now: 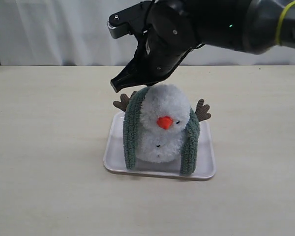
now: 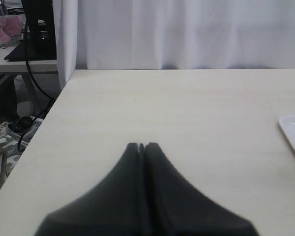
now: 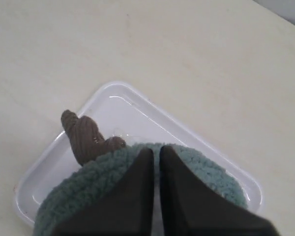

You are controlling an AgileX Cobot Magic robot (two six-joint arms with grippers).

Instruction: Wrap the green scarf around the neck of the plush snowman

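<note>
Progress looks about half made. The long, dull grey-green ribbed knitted scarf (image 1: 132,130) is already draped over the fluffy white two-ball plush snowman (image 1: 167,101), passing behind its head at neck height. One strand hangs down the left side and the other down the right, and both ends reach the shallow white rectangular plastic tray (image 1: 114,147) on which the toy stands upright, in the middle of the pale wooden worktop (image 1: 49,147). The orange cone nose and the whole front of the body are uncovered. The strands do not cross under the chin, so the scarf is hung on the toy rather than wound round it.

The right hand (image 1: 119,84) hovers just above the snowman's own right shoulder, over the brown corduroy twig arm (image 1: 123,102) and the top of the left strand. In the right wrist view its fingers are together with only a thin slit between them, and no knit shows pinched there. The left hand (image 2: 141,145) is likewise closed on nothing, well above bare worktop well left of the tray.

What seems left is to take one hanging end and carry it across the front of the neck, perhaps on round the back, so that the loop closes.
</note>
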